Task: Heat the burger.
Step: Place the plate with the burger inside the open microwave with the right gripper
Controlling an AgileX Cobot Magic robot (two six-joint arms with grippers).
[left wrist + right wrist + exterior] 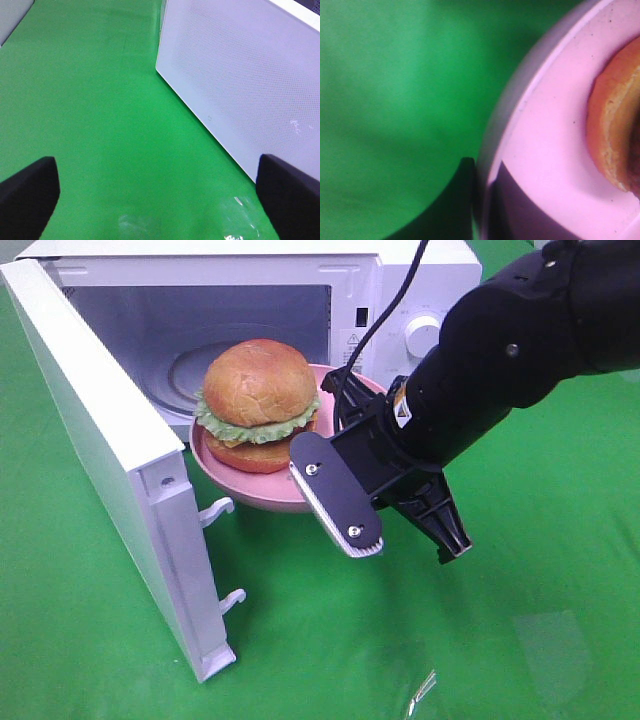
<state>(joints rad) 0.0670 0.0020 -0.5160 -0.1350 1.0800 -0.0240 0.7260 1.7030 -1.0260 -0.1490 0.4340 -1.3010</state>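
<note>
Centrally, toward the far edge of the green-covered desk (520, 640), a white box-shaped microwave oven (400, 300) stands with its white hinged door (100, 440) swung fully open toward the left edge. At the mouth of the oven cavity is the small round burger (260, 400), with a domed tan-brown bun and a green lettuce layer. It sits upright on a round pink plate (240, 488) wider than itself. The right end effector (318, 478), black with a ribbed pale pad, is pressed together on the near right part of the plate's rim, pinching it. Whether the plate touches the oven sill cannot be told. The left end effector (160, 197) hangs over bare green cover just beside the outer face of the open door, its two black fingers (30, 192) spread wide and holding nothing.
</note>
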